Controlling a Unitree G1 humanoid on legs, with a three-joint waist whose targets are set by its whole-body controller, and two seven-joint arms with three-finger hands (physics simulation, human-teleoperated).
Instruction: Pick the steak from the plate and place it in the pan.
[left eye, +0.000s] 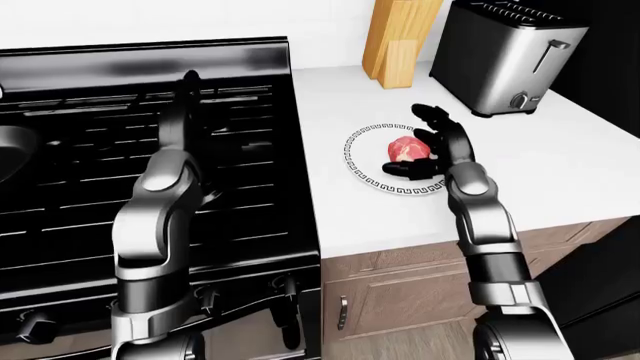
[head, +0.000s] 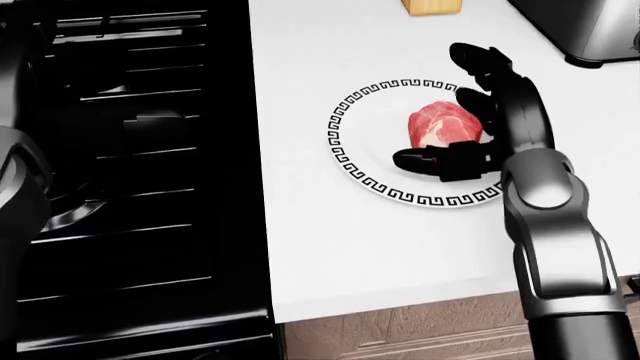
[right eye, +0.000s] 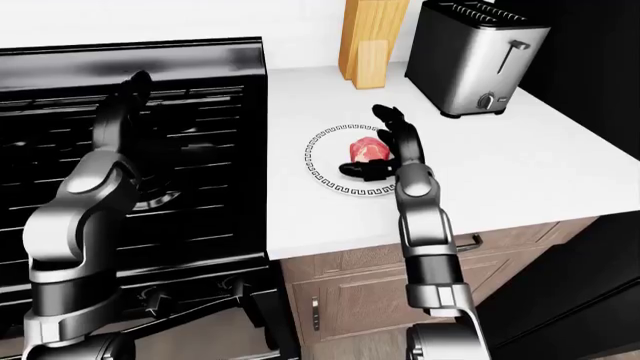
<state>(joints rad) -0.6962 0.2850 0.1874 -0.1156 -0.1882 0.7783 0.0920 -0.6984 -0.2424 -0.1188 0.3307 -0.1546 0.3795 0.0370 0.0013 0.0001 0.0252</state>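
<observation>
The right robot hand (head: 470, 127) hides part of the plate's (head: 352, 169) right rim.

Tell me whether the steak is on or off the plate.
On: the steak rests on the plate, right hand fingers open around it.

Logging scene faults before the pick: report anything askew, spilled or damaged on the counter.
Nothing stands out. The steak sits whole on the plate, which lies flat on the counter. The toaster and wooden block stand upright. The right hand has open fingers around the steak.
</observation>
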